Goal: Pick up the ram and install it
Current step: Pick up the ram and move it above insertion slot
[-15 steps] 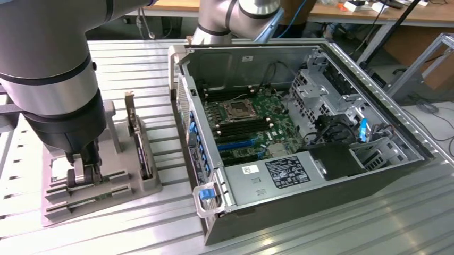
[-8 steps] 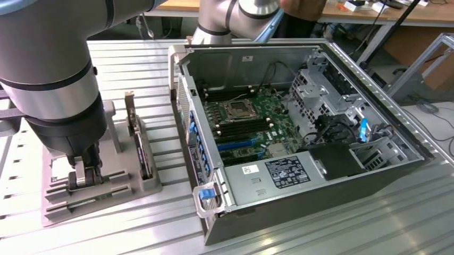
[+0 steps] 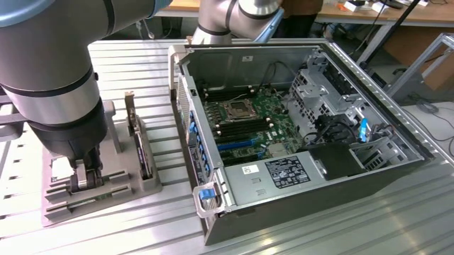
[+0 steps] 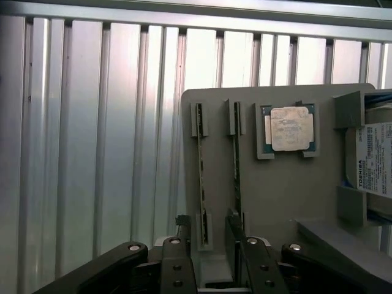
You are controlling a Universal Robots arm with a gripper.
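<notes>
Two ram sticks stand on edge in slots of the grey holder (image 4: 275, 196): one ram stick (image 4: 201, 177) runs between my fingers, the other (image 4: 236, 171) lies just outside, in line with one fingertip. My gripper (image 4: 208, 242) is open, its dark fingers (image 4: 184, 245) straddling the near end of the first stick without closing on it. In the exterior view the gripper (image 3: 85, 178) hangs low over the holder (image 3: 92, 204) at the exterior view's left, beside the open computer case (image 3: 234, 212). Dark memory slots (image 3: 228, 127) show on the green motherboard (image 3: 248, 122).
A square silver processor (image 4: 289, 128) and a hard drive (image 4: 375, 160) sit in the same holder. A dark expansion card (image 3: 140, 146) stands upright on the holder beside my arm. Ribbed metal tabletop (image 3: 142, 234) surrounds both. Case walls, drive cage (image 3: 319, 90) and cables crowd the motherboard.
</notes>
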